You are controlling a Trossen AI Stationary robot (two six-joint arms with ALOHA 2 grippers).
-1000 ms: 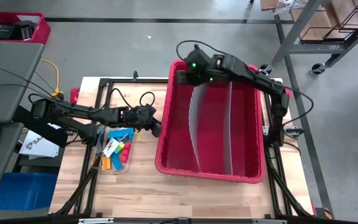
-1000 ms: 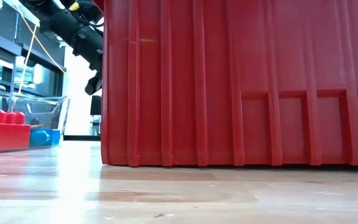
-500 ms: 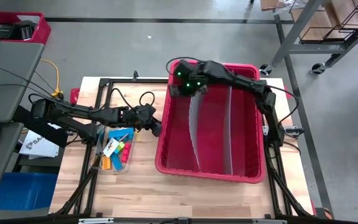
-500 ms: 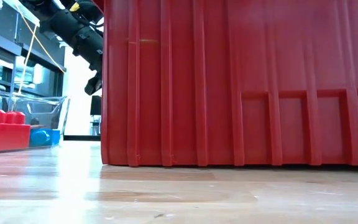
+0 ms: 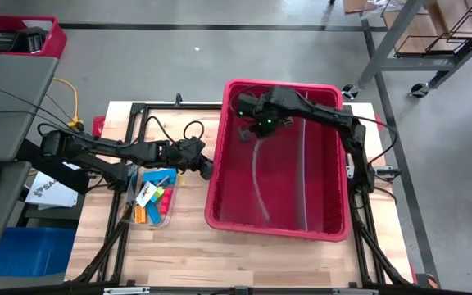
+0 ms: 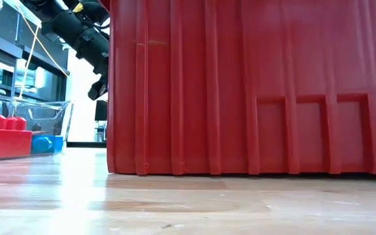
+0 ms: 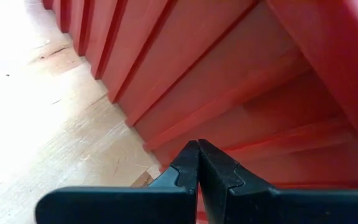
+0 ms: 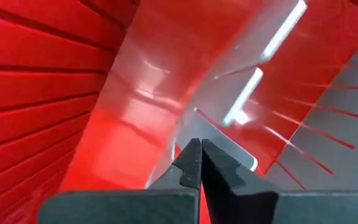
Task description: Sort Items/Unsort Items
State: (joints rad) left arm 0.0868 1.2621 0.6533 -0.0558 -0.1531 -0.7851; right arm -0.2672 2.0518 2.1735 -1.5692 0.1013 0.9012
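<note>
Inside the far-left part of the red bin [image 5: 277, 221], my right gripper [image 5: 245, 133] hung with its fingers pressed together and nothing between them; the right wrist view showed the closed tips [image 8: 194, 163] pointing down at the glossy bin floor beside a clear divider [image 8: 229, 127]. From above, I saw two clear dividers [image 5: 303, 176] running the length of the bin, and the right arm reaching in over the right rim from the right side of the table.

My left gripper [image 5: 206, 170] sat just outside the bin's left wall, its fingers [image 7: 197, 165] also closed on nothing, tips aimed at the ribbed red wall just above the wooden table [image 5: 187, 246]. The left arm stretched across from the table's left edge.

The items [image 5: 156, 199] lay well apart from both grippers' tips, gathered in a small clear tray [image 5: 170, 215] on the table to the left of the bin, near the left arm. I could make out orange, yellow, green, red and blue pieces with a dark stick or two among them. In the low view, a red block [image 6: 4, 136] and a blue piece [image 6: 43, 144] showed through the clear tray wall, and the bin's side filled most of the picture.
</note>
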